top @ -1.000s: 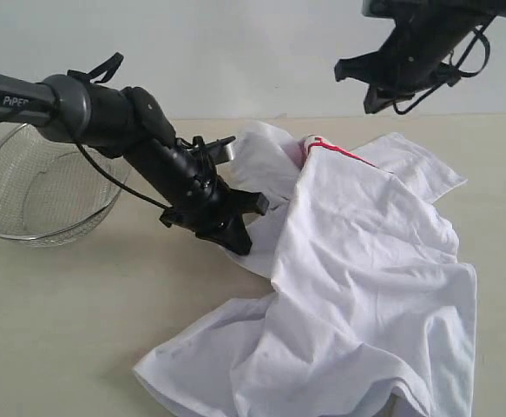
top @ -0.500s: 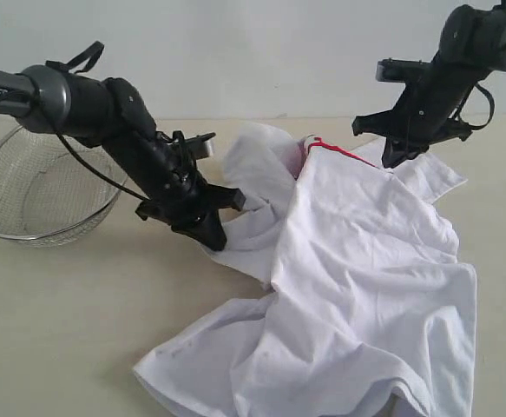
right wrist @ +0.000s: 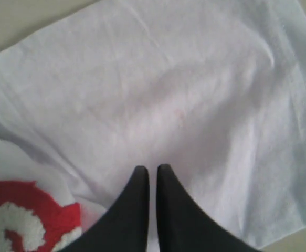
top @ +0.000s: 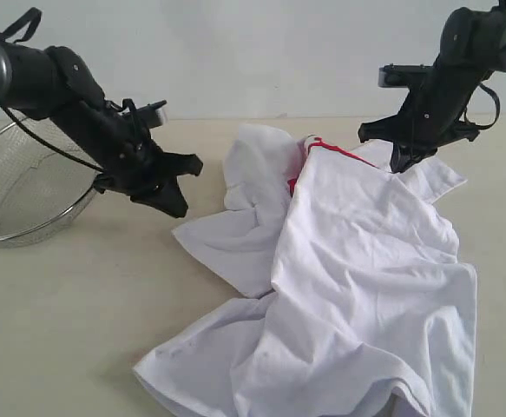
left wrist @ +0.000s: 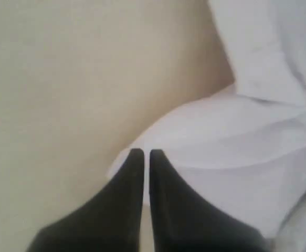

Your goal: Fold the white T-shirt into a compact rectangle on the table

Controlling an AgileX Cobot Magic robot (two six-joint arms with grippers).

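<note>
Two end effectors, both empty. Far left: wire basket point(top: 27, 187) on bench point(top: 62, 330), unused. Then left end effector point(top: 177, 207): jaws pressed together, gripping nothing, hanging just off the shirt's left edge. Centre to right: white T-shirt point(top: 365, 287), a crumpled heap, red print partly showing. Then right end effector point(top: 401, 165): jaws likewise together, above the far sleeve. Step judged: spreading flat; folding not begun. Next: open jaws, pinch edges, draw apart.

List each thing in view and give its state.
Shirt: crumpled, unfolded, lying on the table.
Left gripper: shut, empty, at the shirt's edge.
Right gripper: shut, empty, over the shirt.
Basket: upright, looks empty.
</note>
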